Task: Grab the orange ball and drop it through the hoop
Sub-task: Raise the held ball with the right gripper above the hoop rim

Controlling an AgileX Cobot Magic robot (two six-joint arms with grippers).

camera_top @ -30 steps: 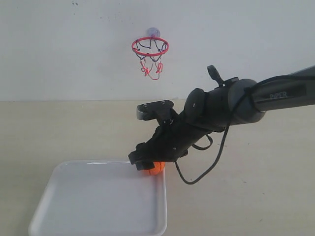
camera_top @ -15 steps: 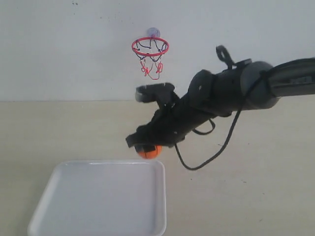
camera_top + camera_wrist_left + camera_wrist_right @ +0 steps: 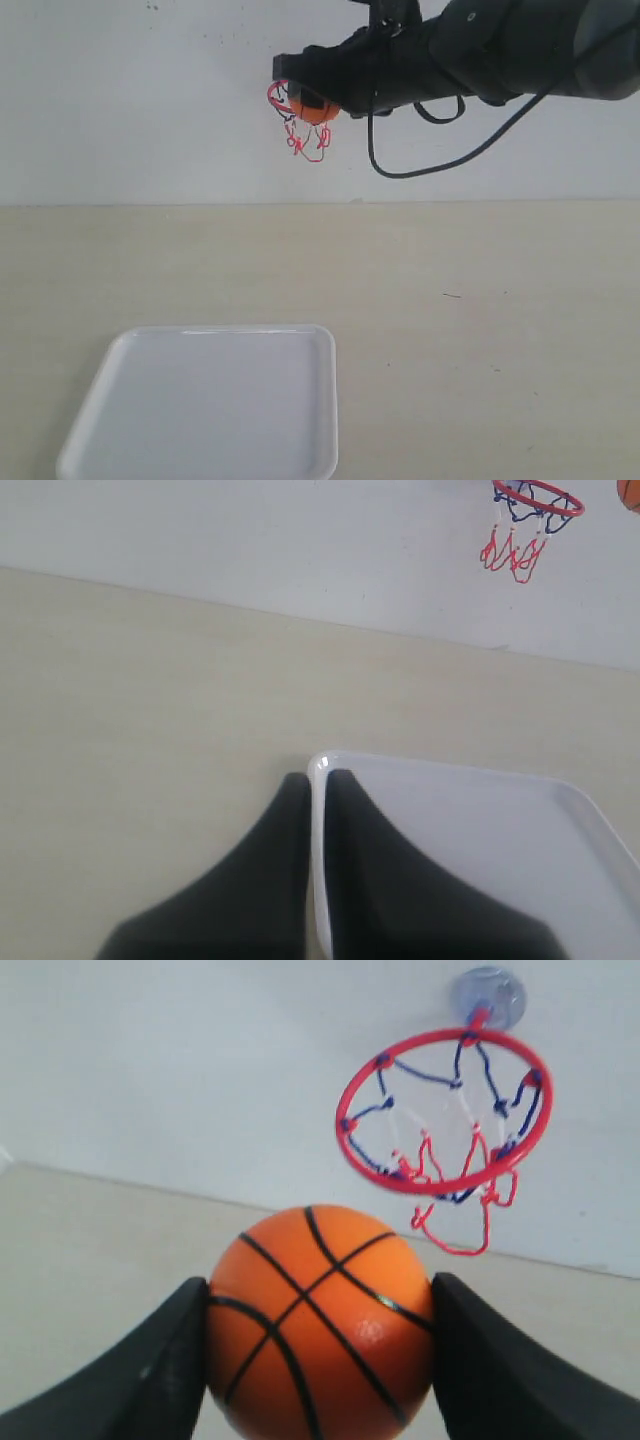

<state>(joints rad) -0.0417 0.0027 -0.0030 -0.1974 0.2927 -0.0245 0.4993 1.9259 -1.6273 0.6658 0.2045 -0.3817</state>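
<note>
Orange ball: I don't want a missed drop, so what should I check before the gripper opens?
1. Grip: orange ball clamped in the right gripper: ok.
2. Ball over the hoop: not ok; the left wrist view shows it beside the ring, apart from it.
3. Ball higher than the rim: cannot tell.
4. Ring unobstructed, net hanging free: ok.
5. Left gripper out of the way, shut, low by the tray: ok.

A plain white wall (image 3: 120, 100) rises behind a pale beige tabletop (image 3: 500, 300) under soft, even light.
</note>
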